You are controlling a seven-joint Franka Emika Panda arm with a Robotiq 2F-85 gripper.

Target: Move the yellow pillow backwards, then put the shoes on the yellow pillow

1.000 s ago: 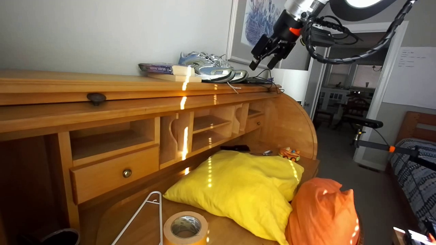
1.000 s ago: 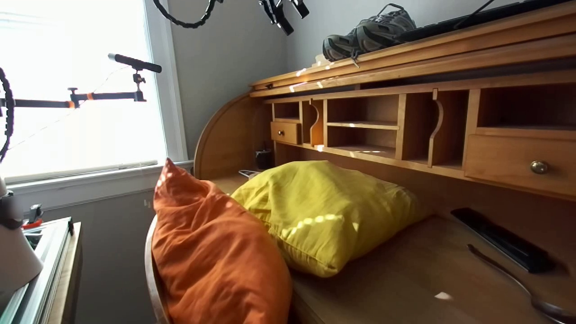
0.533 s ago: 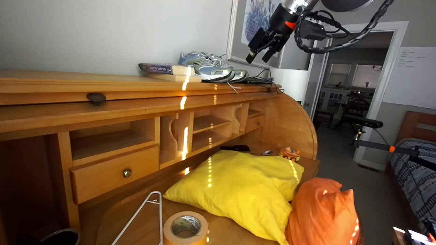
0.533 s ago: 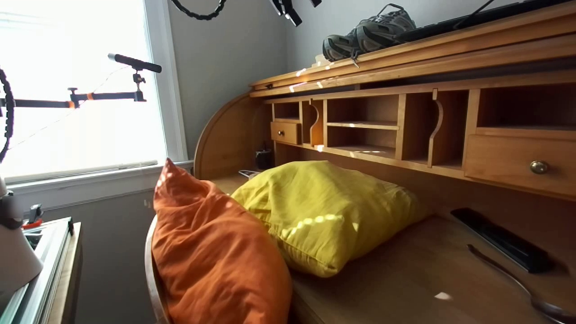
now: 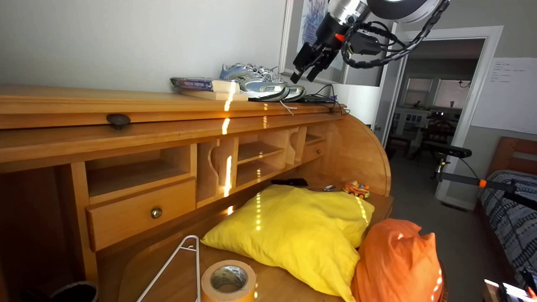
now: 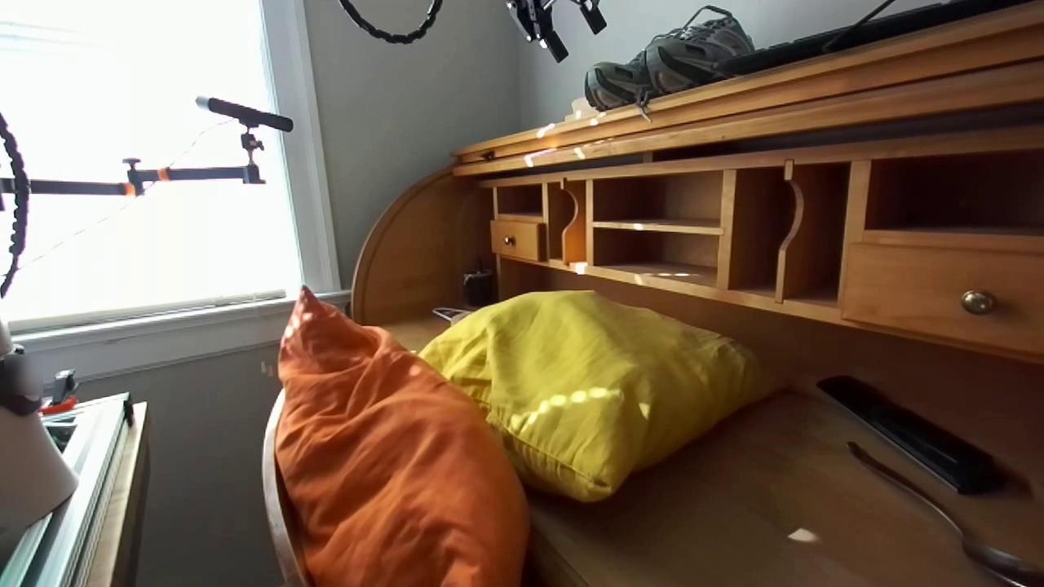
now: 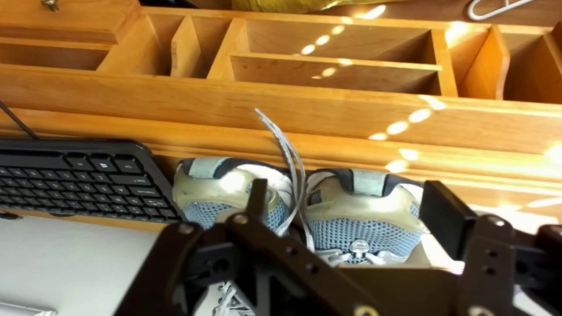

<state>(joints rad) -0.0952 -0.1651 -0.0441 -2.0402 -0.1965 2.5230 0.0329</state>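
The grey and white shoes (image 5: 264,86) stand side by side on top of the desk, a loose lace hanging over the front edge. In both exterior views my gripper (image 5: 303,78) is in the air near them, apart from them and holding nothing. From the wrist, its open fingers (image 7: 445,219) frame the toe of one shoe (image 7: 362,215), with the other finger in front of the neighbouring shoe (image 7: 210,193). Down on the desk's work surface lies the yellow pillow (image 5: 289,235), bulging and creased; only a strip of the yellow pillow (image 7: 281,4) shows at the wrist view's top.
A black keyboard (image 7: 79,175) lies beside the shoes, books (image 5: 205,85) on their opposite side. An orange bag-like cushion (image 5: 398,260) leans against the pillow. Tape (image 5: 228,281), a hanger (image 5: 197,260), a toy car (image 5: 356,189) and a spoon (image 6: 922,505) surround it.
My gripper has travelled through the air toward the shoes, and the gap between its fingers looks slightly narrower. Pillow and shoes have stayed where they were.
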